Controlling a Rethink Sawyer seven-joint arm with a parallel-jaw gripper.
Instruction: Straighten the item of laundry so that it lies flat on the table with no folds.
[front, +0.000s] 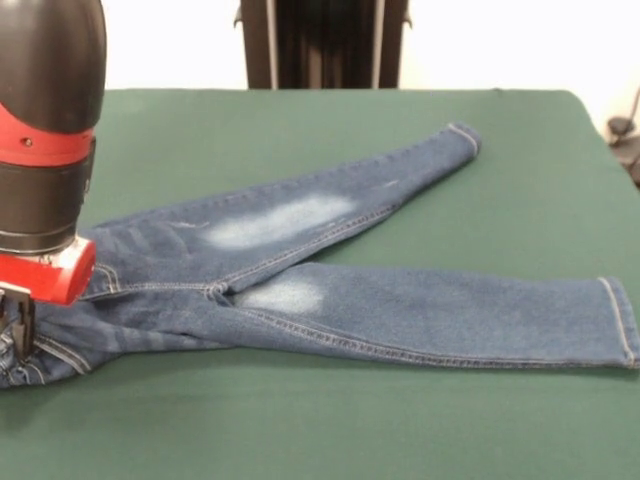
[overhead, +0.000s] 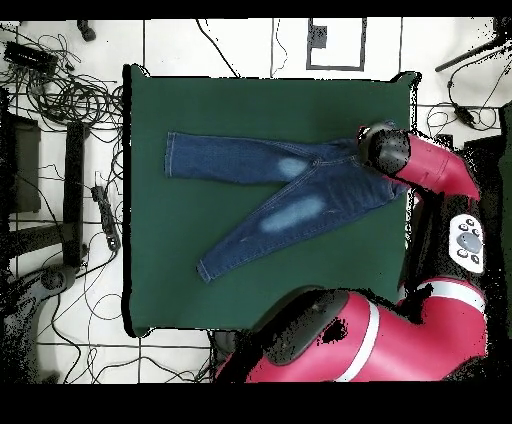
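Front view shows the gripper (front: 16, 320) down on the jeans (front: 330, 270) waist; I cannot tell if it is open.

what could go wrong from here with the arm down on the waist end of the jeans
The gripper sits at the waistband, close to the table edge; a pull that way might drag the jeans off. The waist end looks bunched, so pressing could set folds. The legs lie splayed apart and might shift.

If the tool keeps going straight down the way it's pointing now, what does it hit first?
Most likely the jeans: the tool points down at their waistband end near the table edge, and may already be touching the denim. Depth is unclear, and the overhead view hides the tip under the arm.
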